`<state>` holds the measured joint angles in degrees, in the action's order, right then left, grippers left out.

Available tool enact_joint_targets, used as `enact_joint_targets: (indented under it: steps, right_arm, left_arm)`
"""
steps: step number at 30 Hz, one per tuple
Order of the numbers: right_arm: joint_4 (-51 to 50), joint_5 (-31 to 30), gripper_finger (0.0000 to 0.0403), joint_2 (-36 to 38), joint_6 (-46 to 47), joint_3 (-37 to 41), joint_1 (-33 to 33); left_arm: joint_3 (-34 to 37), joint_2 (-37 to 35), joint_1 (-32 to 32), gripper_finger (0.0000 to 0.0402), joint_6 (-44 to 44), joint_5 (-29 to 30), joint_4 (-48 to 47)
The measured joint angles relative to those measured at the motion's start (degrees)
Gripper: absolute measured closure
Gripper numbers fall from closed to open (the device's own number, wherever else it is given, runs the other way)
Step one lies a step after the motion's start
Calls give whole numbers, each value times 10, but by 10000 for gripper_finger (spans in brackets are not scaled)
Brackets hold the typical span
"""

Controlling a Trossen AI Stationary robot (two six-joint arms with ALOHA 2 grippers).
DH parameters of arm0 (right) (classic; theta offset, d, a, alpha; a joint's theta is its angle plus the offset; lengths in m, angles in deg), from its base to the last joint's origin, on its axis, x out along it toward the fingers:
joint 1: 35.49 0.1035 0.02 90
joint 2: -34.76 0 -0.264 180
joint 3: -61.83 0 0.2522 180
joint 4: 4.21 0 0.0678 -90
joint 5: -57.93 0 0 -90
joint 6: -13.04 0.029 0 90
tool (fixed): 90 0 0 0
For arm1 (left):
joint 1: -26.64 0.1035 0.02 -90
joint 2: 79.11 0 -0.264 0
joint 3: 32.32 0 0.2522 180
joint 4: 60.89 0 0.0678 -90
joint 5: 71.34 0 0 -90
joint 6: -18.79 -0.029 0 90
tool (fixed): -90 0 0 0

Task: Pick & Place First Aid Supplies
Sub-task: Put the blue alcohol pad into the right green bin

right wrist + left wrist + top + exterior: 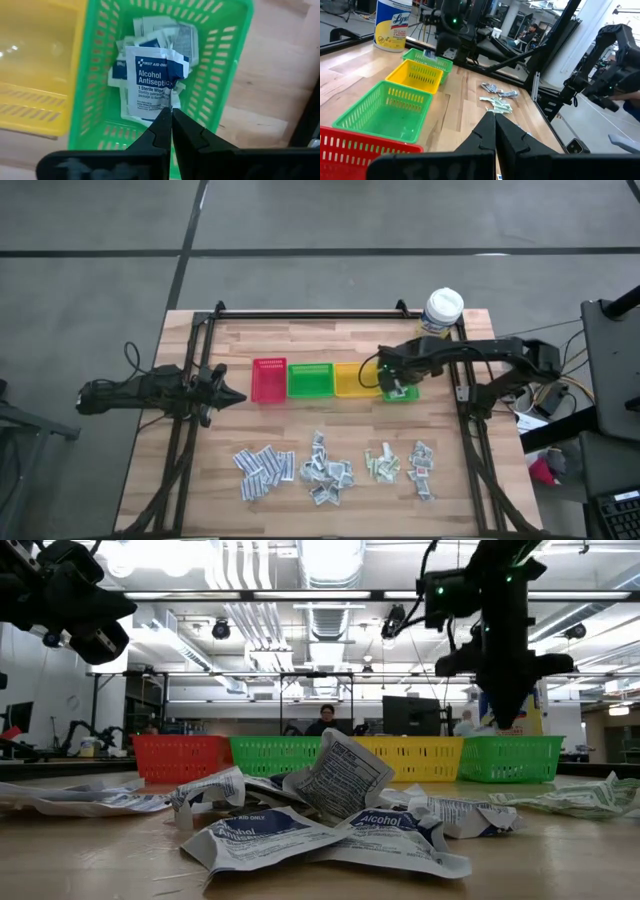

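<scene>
The right gripper (pixel 171 114) has its two dark fingers pressed together on the lower edge of a white-blue alcohol antiseptic sachet (pixel 152 82), which hangs crumpled directly over the end green bin (pixel 227 60), the outermost of the four bins in the row. Several like sachets (pixel 182 37) already lie on that bin's floor, so the pinched one looks ready to be let go. To do this well, I judge the fingers should part fully while the sachet is centred above the bin and inside its walls, since so light a packet could cling to a finger or drift over the rim; a straight rise afterwards would keep the fingers from snagging the mesh. Next to this bin stands the yellow bin (pixel 351 379), then a second green bin (pixel 310 380), then the red bin (pixel 269 379). Nearer the table's front edge than the row, the unsorted first aid supplies (pixel 330 468) lie in loose heaps. Beyond the red bin the left gripper (pixel 234 396) waits, its fingers shut on nothing.
</scene>
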<state>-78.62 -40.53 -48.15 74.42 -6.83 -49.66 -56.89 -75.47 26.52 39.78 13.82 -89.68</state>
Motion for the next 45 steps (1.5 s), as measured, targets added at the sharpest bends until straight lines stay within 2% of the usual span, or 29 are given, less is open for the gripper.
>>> enact_joint_targets:
  steps: [13, 29, 40, 45]
  right_arm:
    - [2, 6, 394, -72, -22, 0, -8]
    - [16, -6, 392, -79, -103, 0, -9]
    - [16, -5, 326, -78, -146, 0, -9]
    - [6, 42, 308, -67, -157, -1, -9]
  left_arm:
    - [0, 0, 0, 401, 0, 0, 0]
    - [0, 0, 0, 401, 0, 0, 0]
    - [0, 0, 0, 401, 0, 0, 0]
    - [0, 0, 0, 401, 0, 0, 0]
